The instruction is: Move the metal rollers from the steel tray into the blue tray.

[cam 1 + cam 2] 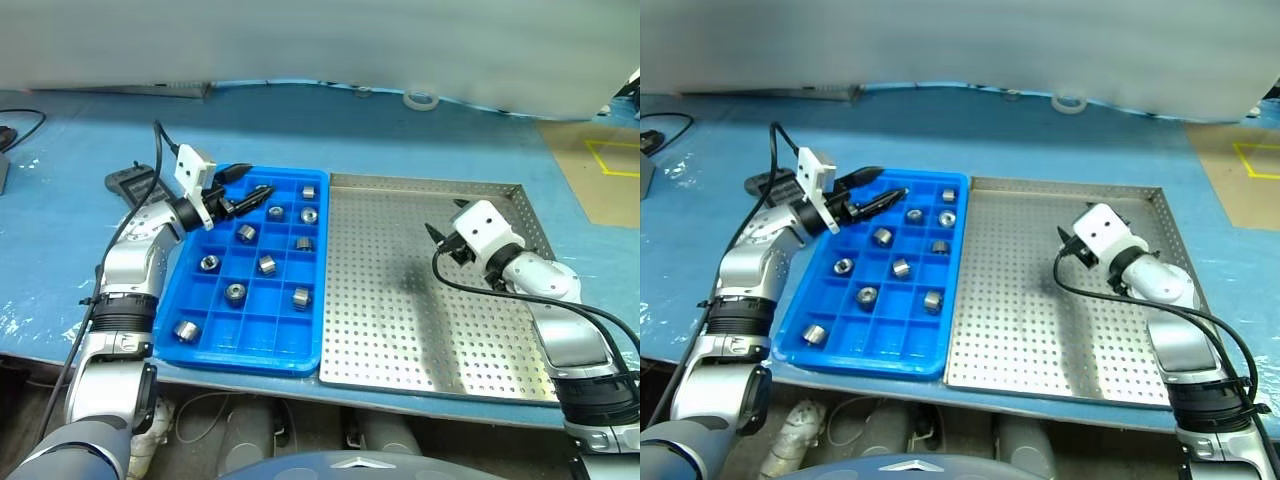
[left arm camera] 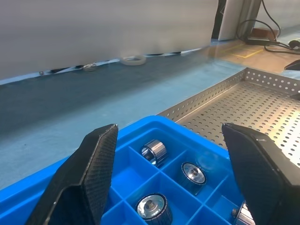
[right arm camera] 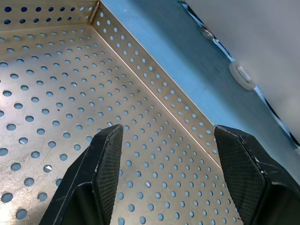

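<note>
Left eye view: the left claw (image 1: pixel 248 186) hangs open and empty over the blue tray (image 1: pixel 196 341), where the metal rollers (image 1: pixel 247 233) sit in little boxes. The steel tray (image 1: pixel 430 372) looks empty, I think. The right claw (image 1: pixel 433 236) hangs open above it.

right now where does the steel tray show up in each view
Left eye: steel tray right of centre, beside the blue tray.
Right eye: same, right of centre.
Left wrist: its corner rim, beyond the blue tray's far edge.
Right wrist: its perforated floor and wall.
Shared landmark: white tape ring.
</note>
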`<state>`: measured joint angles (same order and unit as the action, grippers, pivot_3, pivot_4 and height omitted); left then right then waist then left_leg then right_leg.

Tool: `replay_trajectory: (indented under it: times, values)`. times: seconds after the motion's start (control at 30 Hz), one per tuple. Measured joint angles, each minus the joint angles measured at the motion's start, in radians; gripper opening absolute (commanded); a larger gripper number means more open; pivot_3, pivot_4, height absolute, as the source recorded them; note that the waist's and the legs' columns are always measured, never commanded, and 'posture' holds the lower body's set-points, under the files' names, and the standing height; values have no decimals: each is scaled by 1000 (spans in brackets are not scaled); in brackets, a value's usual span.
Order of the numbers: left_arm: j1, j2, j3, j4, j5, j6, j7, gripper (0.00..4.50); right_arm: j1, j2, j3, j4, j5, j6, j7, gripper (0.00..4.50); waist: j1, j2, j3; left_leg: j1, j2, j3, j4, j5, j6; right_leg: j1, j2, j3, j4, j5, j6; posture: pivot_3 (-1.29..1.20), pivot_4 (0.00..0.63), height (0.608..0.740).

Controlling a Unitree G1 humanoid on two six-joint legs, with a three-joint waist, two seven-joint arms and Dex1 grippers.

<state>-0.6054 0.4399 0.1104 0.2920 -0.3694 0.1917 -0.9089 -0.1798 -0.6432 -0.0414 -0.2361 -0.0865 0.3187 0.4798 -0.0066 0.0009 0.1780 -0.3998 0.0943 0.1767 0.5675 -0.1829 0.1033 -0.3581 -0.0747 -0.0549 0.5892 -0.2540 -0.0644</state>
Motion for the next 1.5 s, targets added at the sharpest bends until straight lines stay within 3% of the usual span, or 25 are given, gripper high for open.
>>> replay_trajectory:
  times: [0.77,1.5]
  values:
    - [157,31,23,-164,-28,58,59,3757,-62,13,71,65,-15,-8,46,3268,36,0,0,0,0,0,-1,0,-1,0,0,-1,0,0,0,-41,150,740]
    - [131,-3,0,-161,-34,66,66,3757,-69,14,80,58,-22,10,54,3268,45,0,0,0,0,0,-1,0,-1,0,0,-1,0,0,0,-72,150,740]
